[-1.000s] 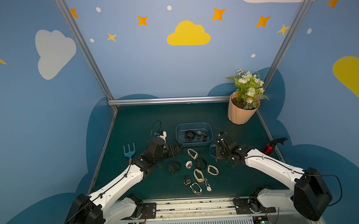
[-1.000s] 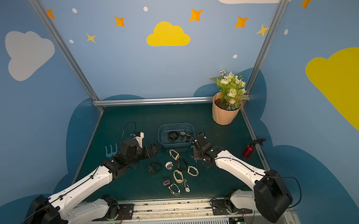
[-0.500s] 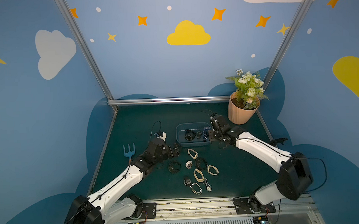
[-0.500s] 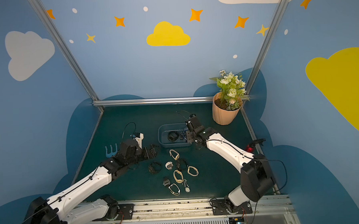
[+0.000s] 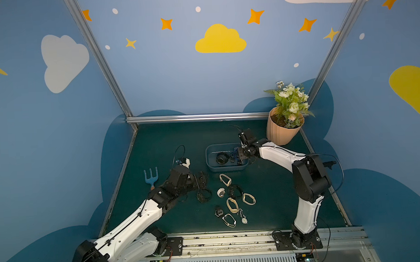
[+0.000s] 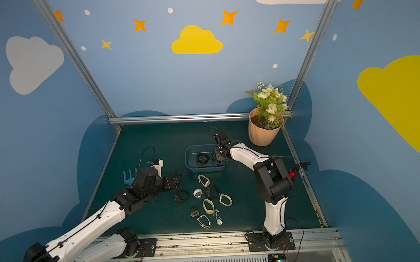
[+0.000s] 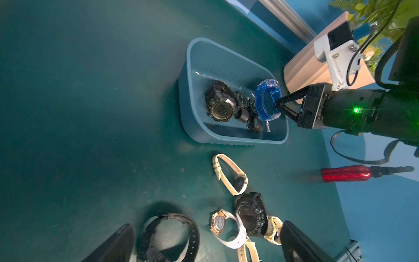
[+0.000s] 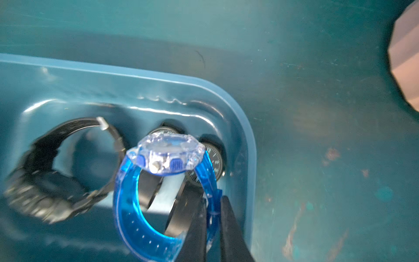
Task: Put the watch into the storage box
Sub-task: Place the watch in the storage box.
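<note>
the blue translucent watch (image 8: 167, 156) is pinched by its strap in the closed right gripper (image 8: 213, 204) and hangs within the rim of the storage box (image 8: 248, 145), beside black watches (image 8: 56, 181); contact with the floor cannot be told. it is judged light, with a springy, slick band and a scratchable clear case, so the strap is best gripped. the left gripper (image 5: 202, 179) stands wide open near a loose black watch (image 5: 204, 195) on the mat (image 5: 156, 143).

Blue walls (image 5: 177, 77) all round, and there's the yellow cloud (image 5: 220, 40) on the back one (orange stars (image 5: 255, 16) either side); below it, silver rail (image 5: 198, 117), dark green tabletop (image 5: 168, 138).
</note>
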`<state>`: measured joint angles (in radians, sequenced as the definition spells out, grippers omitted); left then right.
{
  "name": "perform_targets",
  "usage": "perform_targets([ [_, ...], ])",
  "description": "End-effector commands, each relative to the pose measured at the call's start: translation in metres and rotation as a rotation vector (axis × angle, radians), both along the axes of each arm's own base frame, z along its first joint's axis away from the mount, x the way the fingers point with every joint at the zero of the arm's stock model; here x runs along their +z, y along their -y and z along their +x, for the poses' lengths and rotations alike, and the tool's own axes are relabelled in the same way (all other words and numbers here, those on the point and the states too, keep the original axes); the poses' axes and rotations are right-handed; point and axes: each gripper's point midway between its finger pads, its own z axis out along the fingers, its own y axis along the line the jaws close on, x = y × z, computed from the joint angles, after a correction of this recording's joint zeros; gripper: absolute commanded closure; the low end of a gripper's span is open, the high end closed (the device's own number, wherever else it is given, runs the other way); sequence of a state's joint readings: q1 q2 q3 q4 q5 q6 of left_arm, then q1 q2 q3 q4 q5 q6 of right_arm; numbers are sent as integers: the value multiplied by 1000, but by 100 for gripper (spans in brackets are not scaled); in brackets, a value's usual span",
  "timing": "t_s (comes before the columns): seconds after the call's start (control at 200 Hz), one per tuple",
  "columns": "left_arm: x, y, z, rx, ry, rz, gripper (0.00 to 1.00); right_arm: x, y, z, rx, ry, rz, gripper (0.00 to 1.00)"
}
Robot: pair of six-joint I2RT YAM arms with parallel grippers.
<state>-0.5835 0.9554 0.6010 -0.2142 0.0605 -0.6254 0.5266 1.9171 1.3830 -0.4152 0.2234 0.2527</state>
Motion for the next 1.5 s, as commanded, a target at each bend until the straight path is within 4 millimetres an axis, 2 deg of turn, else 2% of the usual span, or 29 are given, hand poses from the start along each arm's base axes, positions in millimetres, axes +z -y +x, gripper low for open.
perform_targets([
  [0.0,-9,-9,-5,18,-8,37,0,4,-10,12,18,17,34,97],
  [0.095,-8,-8,-5,20,-11,34,0,-4,-11,13,14,-7,31,96],
  [0.19,-6,-8,-4,21,-11,36,0,-7,-13,14,11,-13,39,91],
  [0.31,-12,-10,-1,21,-8,69,0,1,-14,15,5,0,60,76],
  [0.405,-9,-9,-1,18,-23,72,0,19,-17,15,4,25,95,57],
  [0.461,-9,-9,-1,16,-26,75,0,32,-18,14,10,43,115,50],
  [0.616,-16,-13,-2,28,-20,92,0,75,-22,8,29,111,194,43],
  [0.721,-10,-12,-2,28,-17,80,0,107,-20,-5,36,163,254,38],
  [0.801,-9,-11,-1,20,-9,83,0,120,-17,-17,48,196,295,33],
  [0.996,-14,-5,2,9,-37,82,0,122,-13,-63,98,210,416,21],
  [1.081,-12,1,3,-4,-46,67,0,117,-11,-84,126,205,441,19],
  [1.186,-23,2,5,-5,-56,78,0,110,-12,-104,155,228,472,16],
  [1.316,-26,8,5,-7,-102,70,0,104,-23,-126,218,210,522,15],
  [1.492,-33,11,-3,-13,-145,146,3,96,-42,-142,326,203,516,15],
])
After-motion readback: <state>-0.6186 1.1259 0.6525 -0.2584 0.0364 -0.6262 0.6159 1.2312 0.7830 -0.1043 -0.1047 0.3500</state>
